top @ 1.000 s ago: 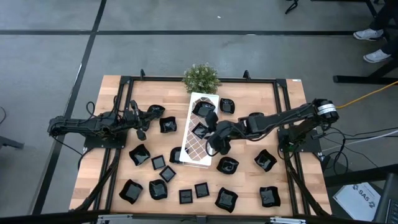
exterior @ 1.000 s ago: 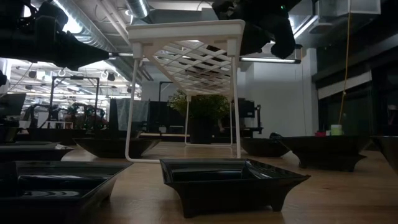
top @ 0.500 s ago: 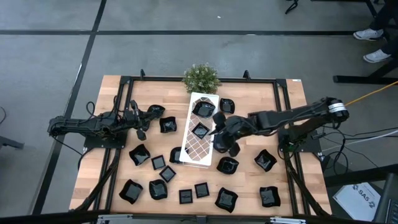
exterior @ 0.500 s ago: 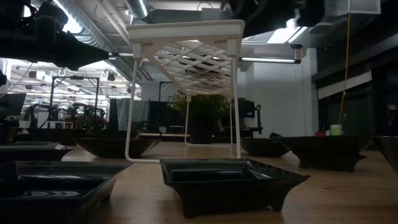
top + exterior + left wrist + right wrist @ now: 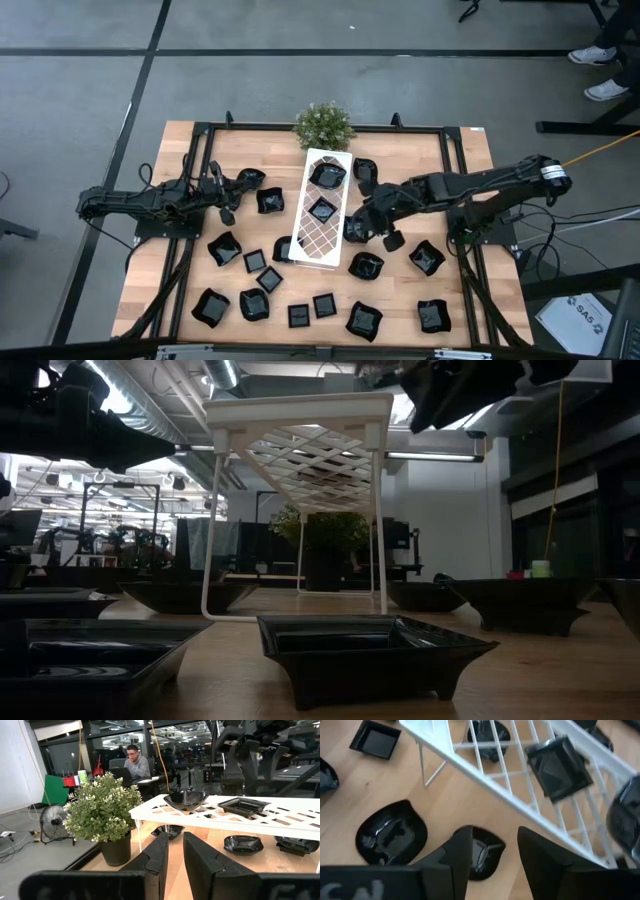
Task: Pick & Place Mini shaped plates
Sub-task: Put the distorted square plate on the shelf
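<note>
Glossy black was everywhere on your wooden table (image 5: 460, 160): the small plates lay scattered around the white lattice tray (image 5: 322, 225), which stood raised on thin legs down the middle. Two plates already sat on the tray, a round one (image 5: 327, 175) at the end near the potted plant (image 5: 323, 123) and a square one (image 5: 322, 210) about halfway along. Your right gripper (image 5: 372, 228) hung just off the tray's right edge, above the table. Its fingers (image 5: 457, 855) stood apart with nothing between them, and through the gap its wrist camera looked down on a dark wavy-edged plate (image 5: 482, 852) lying on the wood, with a rounder plate (image 5: 392, 832) just beside it. Your left gripper (image 5: 226, 207) waited well off to the tray's left, near a plate (image 5: 270, 200); its fingers (image 5: 157, 860) showed only a narrow gap and carried nothing. More plates lay along the table's near edge, among them a square one (image 5: 324, 305).
</note>
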